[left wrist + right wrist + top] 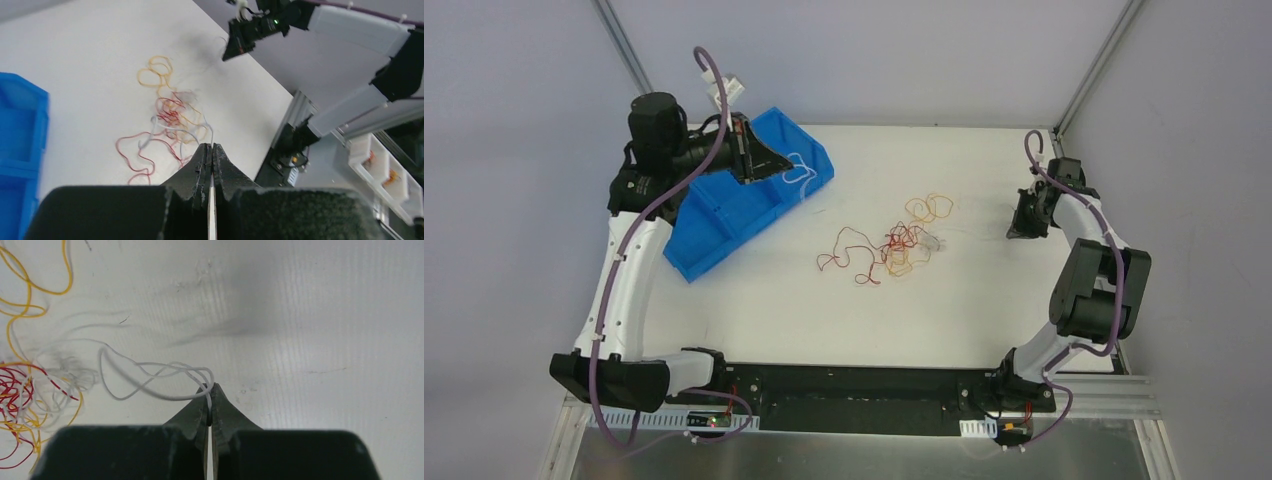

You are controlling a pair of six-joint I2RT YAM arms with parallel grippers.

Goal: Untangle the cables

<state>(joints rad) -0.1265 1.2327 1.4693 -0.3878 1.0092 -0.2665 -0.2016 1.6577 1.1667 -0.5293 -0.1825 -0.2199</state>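
A tangle of thin red, orange-yellow and white cables [902, 245] lies mid-table, with orange loops [929, 208] behind it and a red strand [844, 255] trailing left. It also shows in the left wrist view [172, 117]. My left gripper [776, 170] is raised over the blue bin, shut on a white cable [212, 134] whose loops hang by the bin's right end [799, 175]. My right gripper [1022, 228] is low at the table's right, shut on another white cable [165, 371] that loops left toward the tangle [20, 390].
A blue bin [724, 215] lies at an angle at the back left, under my left arm. The table's right edge and a corner post are close to my right arm. White trays [380, 165] with small parts stand off the table.
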